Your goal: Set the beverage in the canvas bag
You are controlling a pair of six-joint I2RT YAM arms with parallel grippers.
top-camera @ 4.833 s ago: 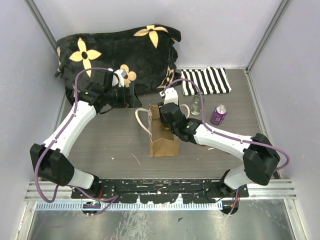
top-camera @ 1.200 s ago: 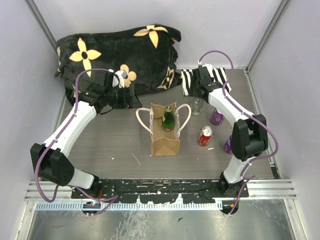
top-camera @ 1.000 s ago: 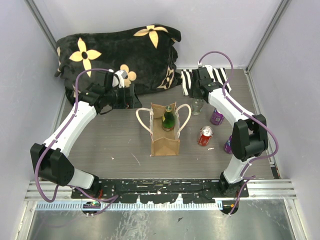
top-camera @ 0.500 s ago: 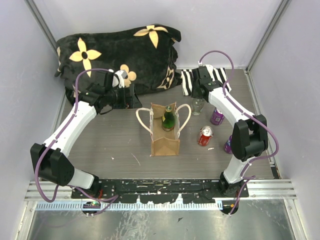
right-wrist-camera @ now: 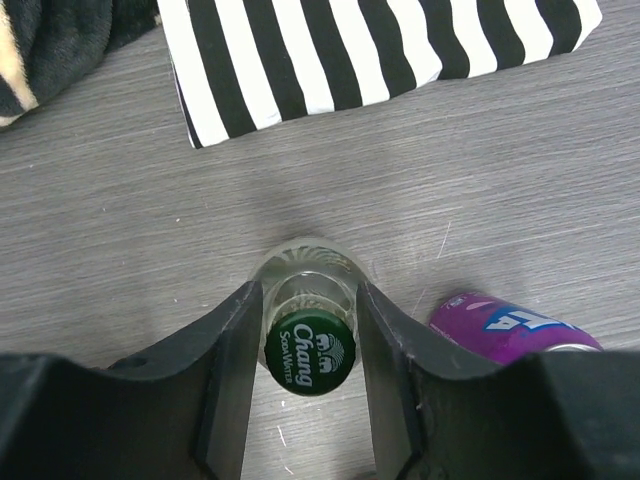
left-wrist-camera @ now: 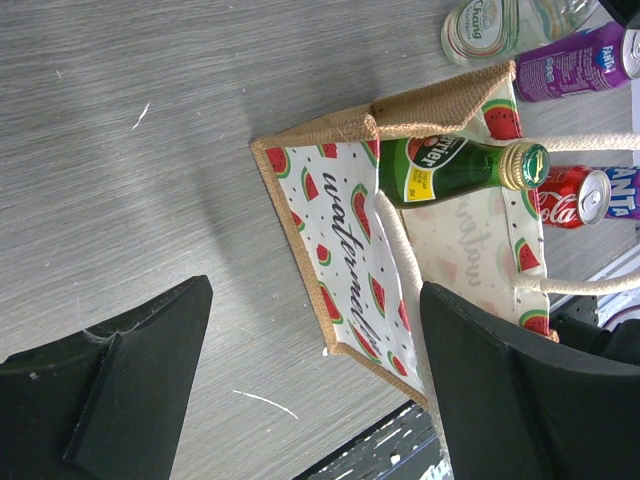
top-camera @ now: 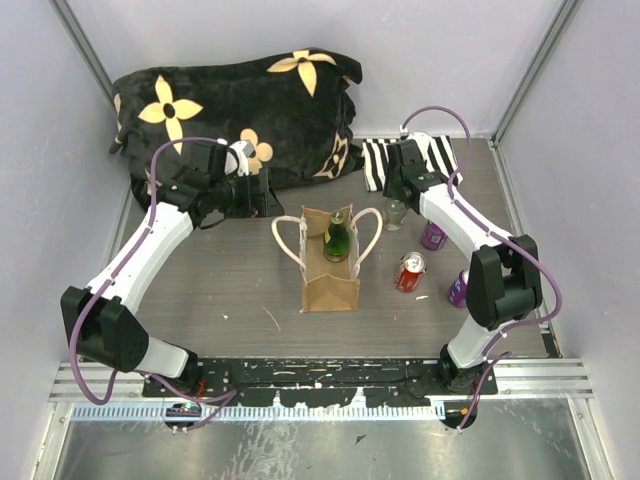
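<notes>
The canvas bag [top-camera: 330,285] stands upright mid-worktop [top-camera: 220,290], with a green bottle [top-camera: 337,238] inside it. Toward the far right corner the right tool [right-wrist-camera: 310,310] sits part open around the top of a clear bottle [right-wrist-camera: 309,352] — just beside a striped cloth [right-wrist-camera: 380,50]. The left tool [left-wrist-camera: 315,295] hangs wide open near the bag.

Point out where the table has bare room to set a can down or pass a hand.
Bare table between the left arm and the canvas bag, and in front of the bag toward the bases. Crowded right of the bag: red can, two purple cans, and the clear bottle between the right claw's open fingers.
</notes>
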